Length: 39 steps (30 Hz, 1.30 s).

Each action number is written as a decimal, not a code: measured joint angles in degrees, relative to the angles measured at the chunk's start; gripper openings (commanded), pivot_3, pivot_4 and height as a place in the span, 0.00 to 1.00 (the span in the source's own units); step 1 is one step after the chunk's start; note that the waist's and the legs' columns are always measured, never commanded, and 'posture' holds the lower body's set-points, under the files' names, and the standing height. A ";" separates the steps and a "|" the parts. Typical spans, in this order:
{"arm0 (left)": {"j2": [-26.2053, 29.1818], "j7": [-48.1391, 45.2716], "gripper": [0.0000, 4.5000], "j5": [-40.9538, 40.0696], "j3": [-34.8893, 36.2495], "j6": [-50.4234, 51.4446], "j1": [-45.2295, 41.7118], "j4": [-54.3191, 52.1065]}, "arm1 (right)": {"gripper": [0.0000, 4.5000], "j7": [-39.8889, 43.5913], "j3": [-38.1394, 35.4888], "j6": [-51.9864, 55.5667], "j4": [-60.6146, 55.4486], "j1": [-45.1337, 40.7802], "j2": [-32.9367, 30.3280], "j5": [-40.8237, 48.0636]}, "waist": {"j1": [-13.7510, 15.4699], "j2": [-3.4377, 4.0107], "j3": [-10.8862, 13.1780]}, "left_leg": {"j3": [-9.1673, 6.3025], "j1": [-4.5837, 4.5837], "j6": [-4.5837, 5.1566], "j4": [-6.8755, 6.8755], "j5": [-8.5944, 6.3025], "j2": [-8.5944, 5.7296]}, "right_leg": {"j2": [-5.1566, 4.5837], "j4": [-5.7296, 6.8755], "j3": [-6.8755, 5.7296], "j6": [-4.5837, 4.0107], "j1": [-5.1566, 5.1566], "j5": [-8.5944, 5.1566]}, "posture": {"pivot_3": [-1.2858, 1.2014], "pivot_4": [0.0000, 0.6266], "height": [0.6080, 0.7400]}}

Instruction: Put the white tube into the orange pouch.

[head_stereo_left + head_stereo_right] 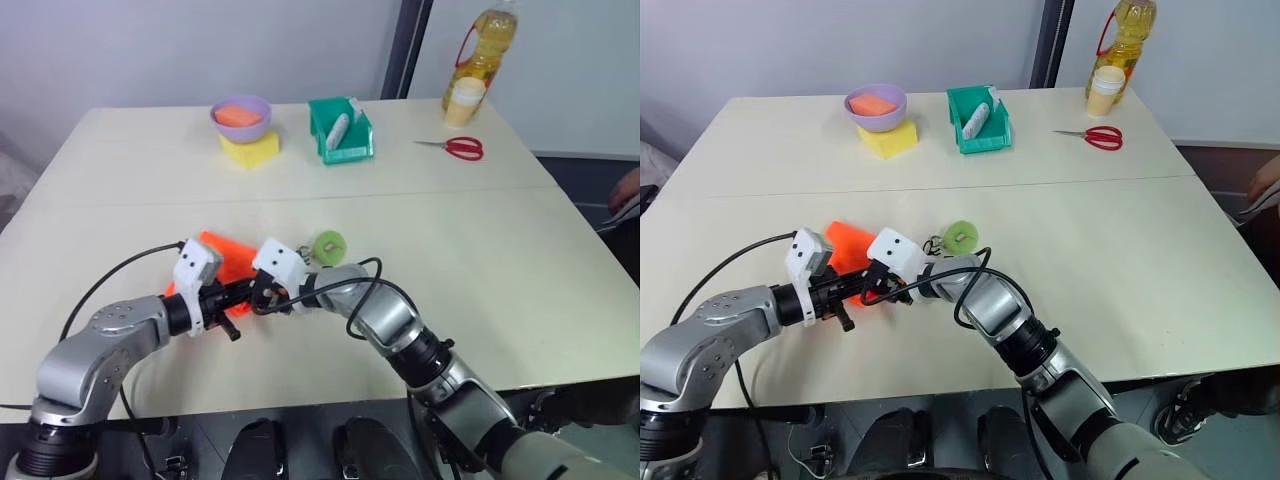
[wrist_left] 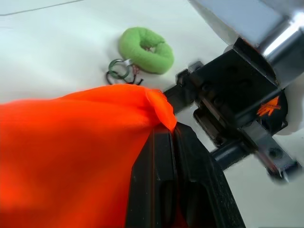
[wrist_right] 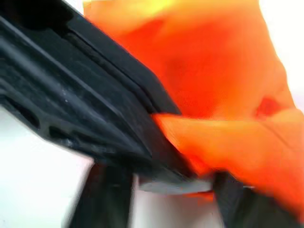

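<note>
The orange pouch [image 1: 222, 256] lies on the near left part of the table, partly lifted at one edge. My left gripper [image 1: 243, 292] is shut on that edge, and in the left wrist view its fingers [image 2: 156, 180] pinch the orange fabric [image 2: 71, 152]. My right gripper [image 1: 262, 296] meets it from the right and stands open, with a fold of the pouch [image 3: 223, 147] between its fingers. The pouch's green disc [image 1: 329, 242] rests on the table just behind the grippers. The white tube [image 1: 338, 128] lies in the green bin [image 1: 356, 150] at the far middle.
At the back left, a purple bowl [image 1: 252, 125] holding a salmon block sits on a yellow sponge [image 1: 250, 152]. Red scissors [image 1: 456, 148], a yellow oil bottle [image 1: 487, 45] and a pale cylinder [image 1: 465, 100] are at the back right. Part of a person [image 1: 626, 195] shows at the right edge.
</note>
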 measured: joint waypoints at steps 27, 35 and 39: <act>7.16 -5.66 0.00 4.46 9.53 -8.86 5.50 14.35 | 0.99 1.81 -3.89 -11.44 -8.88 9.03 -17.21 -4.90 | -0.79 0.01 0.01 | -0.04 0.00 0.02 -0.09 -0.02 0.00 | -0.01 -0.03 -0.04 -0.06 -0.02 0.02 | 0.52 0.24 1.00; 7.51 -8.80 0.43 -1.52 10.55 -3.84 8.90 9.65 | 0.88 0.31 -3.50 -15.27 -1.67 8.02 -13.27 -7.03 | -1.31 0.01 0.01 | -0.05 0.03 0.02 -0.08 -0.01 0.01 | -0.01 -0.01 -0.05 -0.06 0.00 0.02 | 0.52 0.24 1.00; 8.09 -9.45 0.89 -3.20 11.14 -2.13 10.11 8.62 | 0.47 -0.58 -3.51 -16.84 0.72 7.48 -12.08 -8.09 | -1.25 0.01 0.01 | -0.06 0.03 0.01 -0.07 -0.01 0.01 | -0.01 0.01 -0.05 -0.06 0.00 0.02 | 0.52 0.24 1.00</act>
